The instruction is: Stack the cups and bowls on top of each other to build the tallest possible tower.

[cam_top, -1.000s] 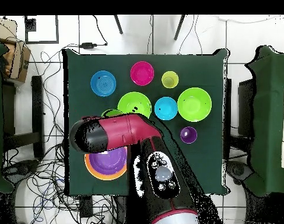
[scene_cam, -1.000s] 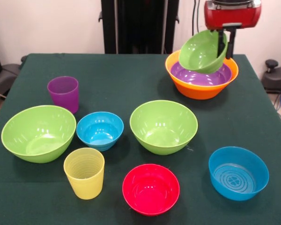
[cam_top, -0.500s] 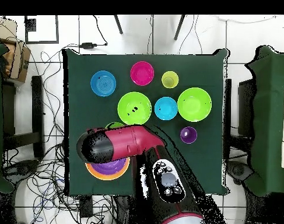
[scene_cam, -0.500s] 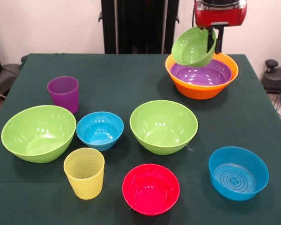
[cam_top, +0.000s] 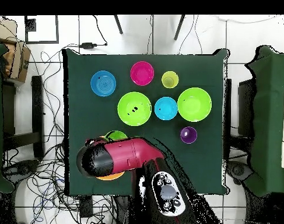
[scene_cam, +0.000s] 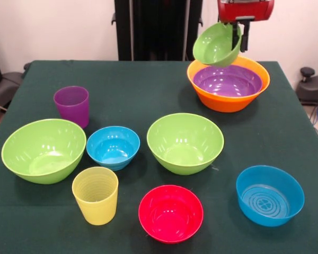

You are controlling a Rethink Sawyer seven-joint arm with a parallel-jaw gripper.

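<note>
My gripper is shut on the rim of a small lime green bowl and holds it tilted in the air, above the far left rim of the large orange bowl. The shallow purple bowl lies nested in the orange one. In the overhead view the arm covers the gripper and most of the orange bowl; the held green bowl peeks out. The purple cup and the ribbed yellow cup stand upright at the left.
On the green table stand two large lime green bowls, a small blue bowl, a wider blue bowl and a pink-red bowl. The black pedestal stands behind the far edge.
The gripper has moved left with the green bowl in the front view, from over the purple bowl's middle to above the orange bowl's far left rim.
</note>
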